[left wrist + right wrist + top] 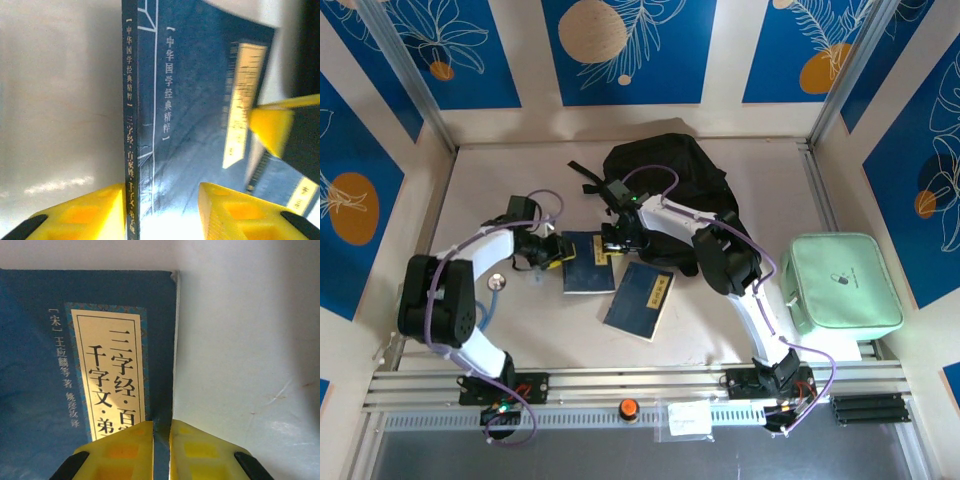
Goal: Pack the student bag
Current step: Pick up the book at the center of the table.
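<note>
Two pincers on one book (588, 278): my right pincer (161, 426) clenched on edge, likely steadying it so my left pincer (162, 187), parted astride spine, can take hold. Bag (670, 180) lies on tabletop (560, 330) just beyond, awaiting loading.

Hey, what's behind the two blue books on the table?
The black backpack lies behind them. The right arm crosses its near side, hiding that part and any opening.
</note>
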`<move>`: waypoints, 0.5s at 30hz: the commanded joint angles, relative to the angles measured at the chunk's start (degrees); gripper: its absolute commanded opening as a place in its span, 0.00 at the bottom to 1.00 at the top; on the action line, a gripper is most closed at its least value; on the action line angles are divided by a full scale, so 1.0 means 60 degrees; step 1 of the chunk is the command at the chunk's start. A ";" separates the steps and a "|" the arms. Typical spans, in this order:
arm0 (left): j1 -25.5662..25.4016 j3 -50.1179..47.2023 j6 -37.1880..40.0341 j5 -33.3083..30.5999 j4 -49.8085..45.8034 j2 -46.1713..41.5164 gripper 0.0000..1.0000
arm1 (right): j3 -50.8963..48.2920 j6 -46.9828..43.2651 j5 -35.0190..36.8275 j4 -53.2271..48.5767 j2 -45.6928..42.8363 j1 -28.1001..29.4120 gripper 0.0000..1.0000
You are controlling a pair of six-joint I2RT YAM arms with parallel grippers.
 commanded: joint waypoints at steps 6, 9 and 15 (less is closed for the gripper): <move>-0.0010 -0.0071 -0.0383 0.1867 0.1176 -0.0314 0.38 | -0.0455 0.0179 0.0155 -0.0206 0.0187 0.0046 0.13; -0.0009 -0.0062 -0.0503 0.1986 0.1304 0.0059 0.38 | -0.0469 0.0208 0.0125 -0.0176 0.0187 0.0053 0.13; -0.0013 -0.0053 -0.0676 0.1877 0.1526 0.0263 0.35 | -0.0532 0.0244 0.0154 -0.0147 0.0136 0.0061 0.12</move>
